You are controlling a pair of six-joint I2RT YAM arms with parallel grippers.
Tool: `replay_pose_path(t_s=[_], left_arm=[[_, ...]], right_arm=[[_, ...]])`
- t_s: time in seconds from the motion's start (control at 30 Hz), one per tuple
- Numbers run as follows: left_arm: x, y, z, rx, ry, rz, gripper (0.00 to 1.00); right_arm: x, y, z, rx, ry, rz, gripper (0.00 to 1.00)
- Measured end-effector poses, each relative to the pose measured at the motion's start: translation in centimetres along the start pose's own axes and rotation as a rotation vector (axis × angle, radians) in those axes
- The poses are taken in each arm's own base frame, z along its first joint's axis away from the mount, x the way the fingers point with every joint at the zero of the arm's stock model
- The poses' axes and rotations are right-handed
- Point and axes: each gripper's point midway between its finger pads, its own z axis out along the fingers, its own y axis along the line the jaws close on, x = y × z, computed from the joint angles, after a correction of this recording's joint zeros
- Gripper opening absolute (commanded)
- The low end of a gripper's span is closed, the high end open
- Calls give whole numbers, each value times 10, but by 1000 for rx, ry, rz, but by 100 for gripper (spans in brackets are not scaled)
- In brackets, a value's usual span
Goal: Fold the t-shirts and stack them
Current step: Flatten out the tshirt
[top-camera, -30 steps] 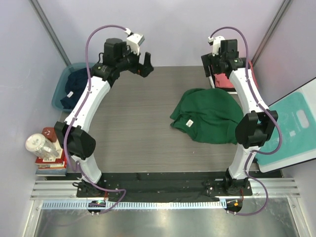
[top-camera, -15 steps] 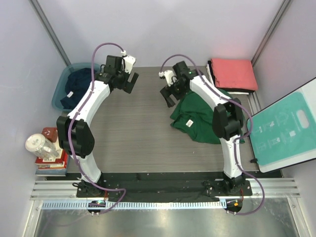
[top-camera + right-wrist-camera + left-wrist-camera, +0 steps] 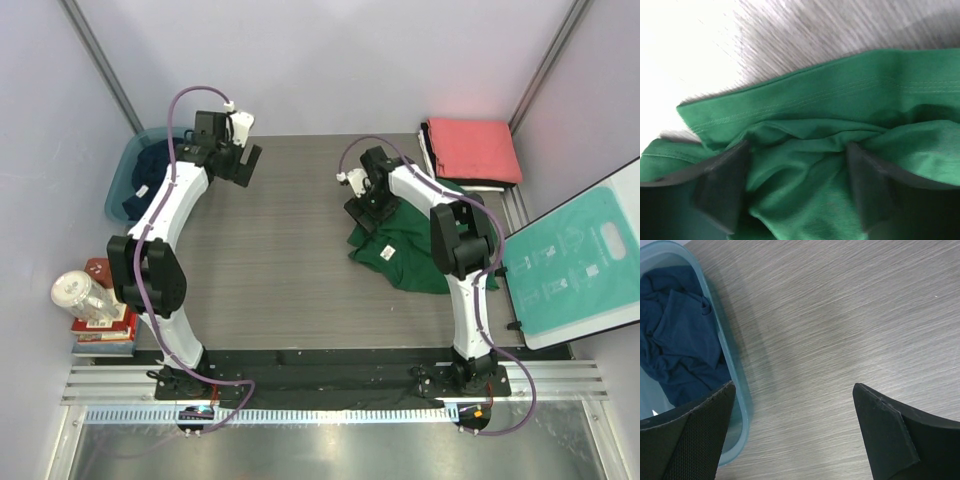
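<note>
We go to grab the green shirt point(image 3: 840, 95): our right hand point(image 3: 796, 167) sits spread wide around a bump and should squeeze next.

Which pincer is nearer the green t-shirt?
Right. The right pincer is at the left edge of the green t-shirt, fingers straddling a fold; the left pincer hangs well away, beside the teal tub.

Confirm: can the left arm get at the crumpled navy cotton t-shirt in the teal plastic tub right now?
Probably yes. The left gripper hangs open over the grey tabletop beside the teal plastic tub. The navy cotton t-shirt lies uncovered inside, with nothing in between.
</note>
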Motion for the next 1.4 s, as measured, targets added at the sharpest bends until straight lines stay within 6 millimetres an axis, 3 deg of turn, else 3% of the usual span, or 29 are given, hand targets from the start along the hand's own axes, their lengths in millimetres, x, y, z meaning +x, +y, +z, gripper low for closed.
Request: replay_pose_path(t_s=[0.03,0.07,0.17,0.33,0.43,0.53,0.6,0.63,0.73,0.83,0.9,0.97,1.07,1.13,1.23,1.4], left_arm=[[1,0,0,2,1,-2,100],[1,0,1,5,2,-2,100],[1,-2,1,13,0,-2,100],[3,-2,2,17,2,-3,100],[7,0,5,14,11,-7,100],[14,2,11,10,25,-12,100],[20,5,18,6,40,-15,100],[23,6,23,4,49,-16,100],[36,8,41,6,92,-24,100],[43,8,61,15,126,-31,100],[46,7,71,24,144,-34,100],[46,4,74,40,146,-39,100],[40,-2,73,80,129,-46,100],[36,-7,73,112,114,-49,100],[33,-23,70,200,97,-56,100],[20,-61,54,433,58,-57,100]], right_arm=[[0,-1,1,10,3,-7,60],[0,-3,1,15,0,-14,31],[-3,-6,3,38,7,-34,1],[-18,-14,6,74,9,-69,1],[-39,-9,8,95,-13,-133,1],[-72,8,0,99,-69,-221,1],[-113,30,-25,81,-178,-305,1],[-122,42,-28,72,-199,-332,1],[-164,87,-70,13,-361,-473,1],[-176,128,-118,-54,-476,-619,1],[-169,147,-149,-90,-523,-703,1],[-148,157,-182,-108,-540,-779,1],[-101,155,-218,-103,-529,-840,1],[-72,147,-226,-81,-508,-857,1],[-38,130,-218,-36,-453,-850,1],[6,91,-156,10,-308,-809,1]])
